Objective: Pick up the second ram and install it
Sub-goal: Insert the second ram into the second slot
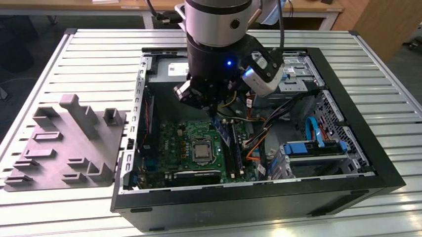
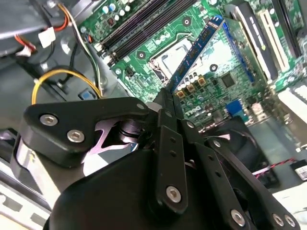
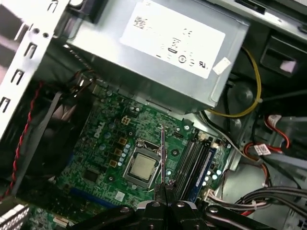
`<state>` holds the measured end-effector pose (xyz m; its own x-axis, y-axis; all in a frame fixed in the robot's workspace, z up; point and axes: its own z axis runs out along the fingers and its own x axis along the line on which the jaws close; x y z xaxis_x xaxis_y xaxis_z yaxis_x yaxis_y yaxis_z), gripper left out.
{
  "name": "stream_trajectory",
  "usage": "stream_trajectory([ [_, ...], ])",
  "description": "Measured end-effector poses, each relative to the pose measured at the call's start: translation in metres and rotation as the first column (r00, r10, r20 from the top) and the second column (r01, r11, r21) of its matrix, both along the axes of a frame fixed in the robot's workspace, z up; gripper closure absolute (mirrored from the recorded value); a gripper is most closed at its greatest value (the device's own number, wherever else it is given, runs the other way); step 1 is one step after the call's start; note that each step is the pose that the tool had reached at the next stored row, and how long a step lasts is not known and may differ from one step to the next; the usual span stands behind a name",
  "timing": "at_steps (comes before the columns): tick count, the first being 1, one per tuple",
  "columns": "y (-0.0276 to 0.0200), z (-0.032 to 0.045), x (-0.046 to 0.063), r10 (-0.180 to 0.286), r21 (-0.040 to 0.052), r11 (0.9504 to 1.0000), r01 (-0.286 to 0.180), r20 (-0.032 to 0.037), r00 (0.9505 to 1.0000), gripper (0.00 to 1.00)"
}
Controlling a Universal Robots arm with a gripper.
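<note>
On the slatted table [image 1: 79, 54], the arm [image 1: 218, 29] points down into the open case [image 1: 264, 202], claw [image 2: 169, 98] pinching the second ram [image 2: 195, 52].

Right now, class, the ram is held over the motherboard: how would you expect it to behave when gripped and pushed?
Probably stiff: the ram juts straight from the gripper without sagging. Likely light, being a thin strip held by one end. Its bare circuitry suggests it is fragile, so hard pushing could harm it.
</note>
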<state>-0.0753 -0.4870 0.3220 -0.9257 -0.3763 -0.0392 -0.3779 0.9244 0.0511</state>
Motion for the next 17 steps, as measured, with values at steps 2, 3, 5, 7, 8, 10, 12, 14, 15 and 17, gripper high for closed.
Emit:
stream_trajectory([
  [2, 0.0000, -0.0004, 0.0000, -0.036, 0.0000, 0.9994, 0.036, 0.0000, 0.9994, 0.89],
  [3, 0.0000, -0.0006, 0.0000, -0.054, 0.0001, 0.9986, 0.054, 0.0000, 0.9986, 0.89],
  [5, 0.0000, -0.0010, 0.0000, -0.091, 0.0000, 0.9959, 0.091, 0.0000, 0.9959, 0.89],
  [7, 0.0000, -0.0013, 0.0000, -0.127, -0.0001, 0.9920, 0.127, 0.0000, 0.9920, 0.89],
  [8, 0.0000, -0.0016, 0.0000, -0.144, 0.0000, 0.9895, 0.144, 0.0000, 0.9895, 0.89],
  [10, 0.0000, -0.0020, 0.0000, -0.180, 0.0000, 0.9837, 0.180, 0.0000, 0.9837, 0.89],
  [12, 0.0000, -0.0025, 0.0000, -0.217, 0.0000, 0.9762, 0.217, 0.0000, 0.9762, 0.89],
  [14, 0.0000, -0.0029, 0.0000, -0.252, 0.0000, 0.9677, 0.252, 0.0000, 0.9677, 0.89],
  [15, 0.0000, -0.0032, 0.0000, -0.269, 0.0000, 0.9631, 0.269, 0.0000, 0.9631, 0.89],
  [17, 0.0000, -0.0035, 0.0000, -0.301, 0.0000, 0.9536, 0.301, 0.0000, 0.9536, 0.89],
])
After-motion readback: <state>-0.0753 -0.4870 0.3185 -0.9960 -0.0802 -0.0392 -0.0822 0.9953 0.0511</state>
